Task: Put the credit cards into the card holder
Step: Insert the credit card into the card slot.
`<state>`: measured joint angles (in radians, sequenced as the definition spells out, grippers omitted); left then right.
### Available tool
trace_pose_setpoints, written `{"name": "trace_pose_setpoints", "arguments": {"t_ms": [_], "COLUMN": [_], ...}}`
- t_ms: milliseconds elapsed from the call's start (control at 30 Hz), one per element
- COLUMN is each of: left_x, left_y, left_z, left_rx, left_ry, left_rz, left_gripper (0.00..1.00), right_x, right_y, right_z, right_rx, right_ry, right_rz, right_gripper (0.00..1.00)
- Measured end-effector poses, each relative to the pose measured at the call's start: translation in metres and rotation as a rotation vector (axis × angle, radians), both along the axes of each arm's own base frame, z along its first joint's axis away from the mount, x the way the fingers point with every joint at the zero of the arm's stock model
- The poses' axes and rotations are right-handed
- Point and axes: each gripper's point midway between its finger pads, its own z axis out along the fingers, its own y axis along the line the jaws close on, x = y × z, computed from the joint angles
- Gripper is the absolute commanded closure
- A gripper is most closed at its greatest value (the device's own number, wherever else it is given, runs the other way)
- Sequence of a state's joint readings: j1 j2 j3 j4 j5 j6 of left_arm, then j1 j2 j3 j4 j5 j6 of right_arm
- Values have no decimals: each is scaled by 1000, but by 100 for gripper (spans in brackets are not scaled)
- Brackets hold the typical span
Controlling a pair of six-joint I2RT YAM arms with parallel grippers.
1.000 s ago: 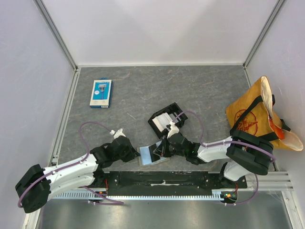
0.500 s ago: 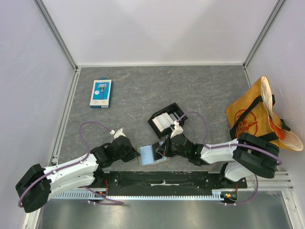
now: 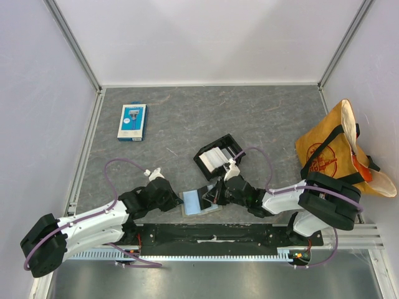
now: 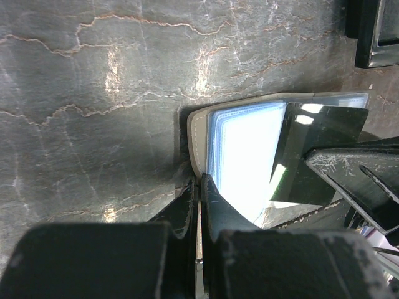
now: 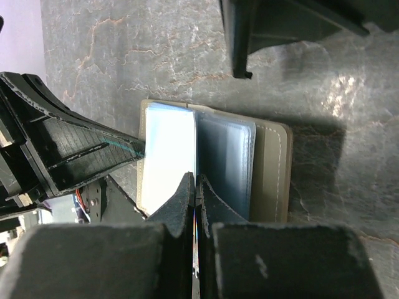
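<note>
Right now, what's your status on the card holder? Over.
Left gripper shut on card holder edge, holder open. Right gripper shut on dark credit card, over the pockets, not yet in. Black tray apart, no obstruction.

In the left wrist view the left tool [image 4: 198,185] fills the bottom and hides the near edge of the card holder [image 4: 240,149]. A dark card [image 4: 315,152] covers the holder's right side, and the black tray [image 4: 374,31] is cut off by the top right corner. In the right wrist view the right tool [image 5: 194,184] hides the holder's near edge, and what it pinches shows only as a thin edge. From above, the print on the blue-and-white pack [image 3: 132,121] is too small to read
</note>
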<state>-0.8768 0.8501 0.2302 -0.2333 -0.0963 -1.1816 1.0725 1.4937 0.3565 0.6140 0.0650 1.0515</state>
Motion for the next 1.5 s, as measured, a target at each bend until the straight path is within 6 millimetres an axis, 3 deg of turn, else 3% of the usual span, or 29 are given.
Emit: {"name": "trace_pose_setpoints", "arguments": {"t_ms": [233, 900, 1500], "left_x": [0, 1, 2], "left_y": [0, -1, 0], "left_z": [0, -1, -1], "left_rx": [0, -1, 2], "left_ry": [0, 4, -1], "left_rz": [1, 5, 10], "left_gripper": [98, 98, 98], "right_x": [-9, -10, 7], "right_y": [-4, 3, 12], "right_z": [-3, -9, -7], "right_rx": [41, 77, -93], "right_ry": [48, 72, -85], "right_rz": [-3, 4, 156], "right_gripper": [100, 100, 100]}}
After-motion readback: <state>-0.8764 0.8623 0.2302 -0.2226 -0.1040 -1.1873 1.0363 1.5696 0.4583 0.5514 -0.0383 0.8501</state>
